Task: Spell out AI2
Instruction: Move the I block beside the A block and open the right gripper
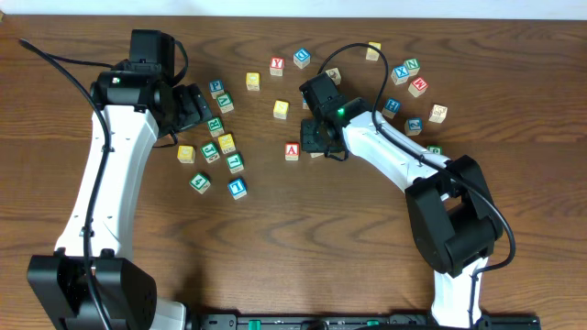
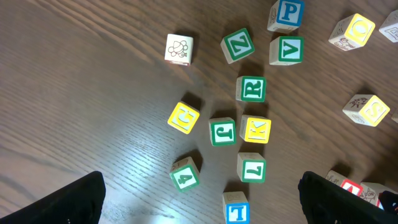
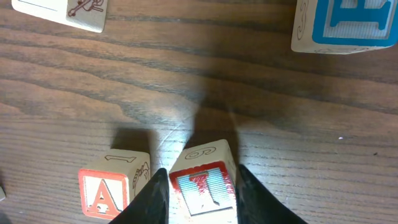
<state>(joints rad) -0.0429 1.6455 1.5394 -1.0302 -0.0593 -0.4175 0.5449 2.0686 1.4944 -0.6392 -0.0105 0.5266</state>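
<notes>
Overhead: fixed above the table [image 1: 275, 247], facing straight down from far off; covers the whole work area.

Left wrist: mid height, facing down past the left gripper [image 2: 199, 208] onto the cube cluster [image 2: 222, 132], which overhead shows left of centre [image 1: 226, 144].

Right wrist: very near the tabletop, facing down between the right gripper [image 3: 202, 193] fingers at the I cube [image 3: 199, 165].

Shared by all three: the A cube [image 1: 292, 151], at overhead centre, left wrist lower right [image 2: 351, 186] and right wrist lower left [image 3: 106, 190].

left gripper [image 1: 196, 108]: jaws wide (hovering); right gripper [image 3: 204, 198]: part open at "I" cube [image 3: 205, 163]
</notes>
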